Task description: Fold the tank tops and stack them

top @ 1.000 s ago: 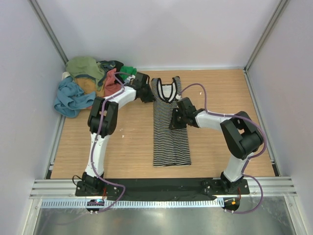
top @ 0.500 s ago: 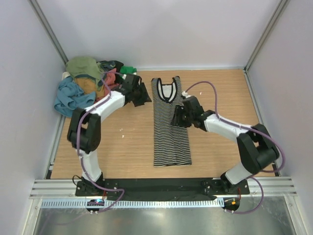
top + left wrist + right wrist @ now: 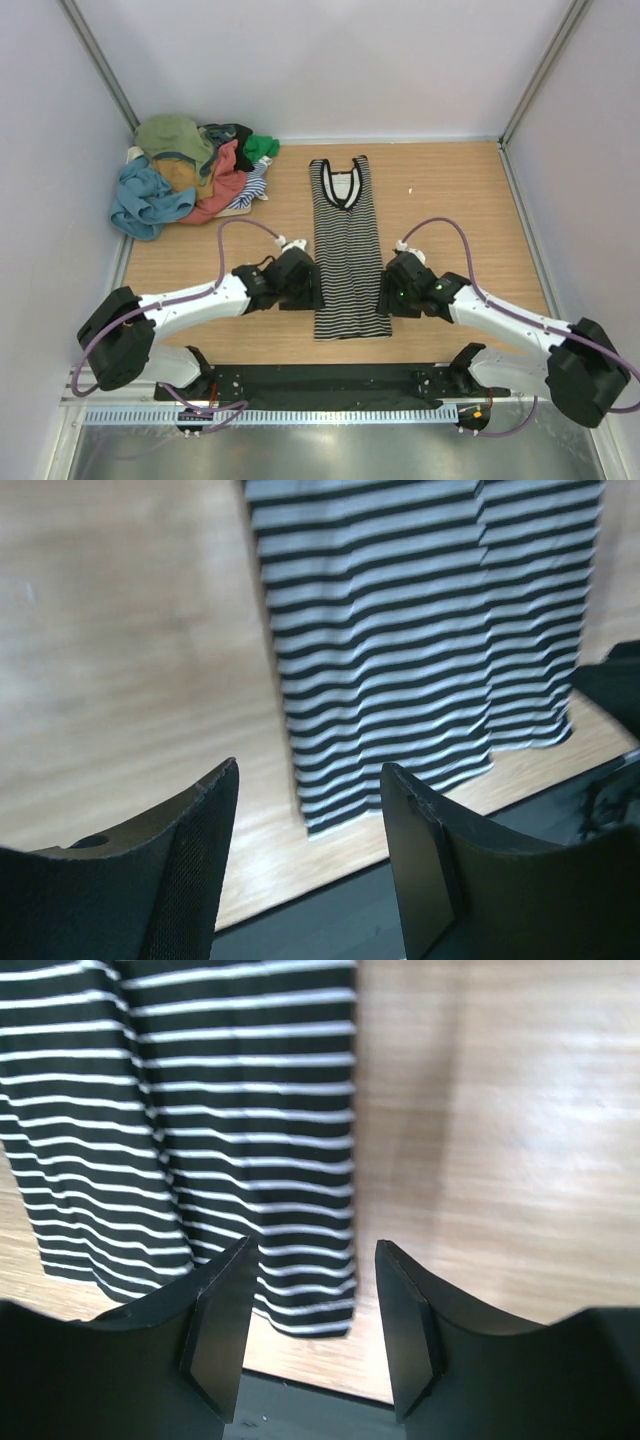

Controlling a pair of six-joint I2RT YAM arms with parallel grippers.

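The black-and-white striped cloth tank top (image 3: 347, 250) is lying flat mid-bench; the heap of mixed-colour tops (image 3: 185, 175) is waiting in the far left corner. My left gripper (image 3: 305, 865) and right gripper (image 3: 308, 1335) are hovering at its hem by the near edge — come down from the neckline — fingers spread, empty: I'm likely starting the hem-up fold.

We see a light wooden worktop (image 3: 450, 200) with grain running side to side, closed in by plain white walls (image 3: 330, 60) at the back and on both sides. Grey metal posts (image 3: 100, 60) run along the back corners. Along the near edge lies a black strip (image 3: 330, 378), then a white slotted rail (image 3: 330, 415), then a dull grey metal sheet (image 3: 330, 455).
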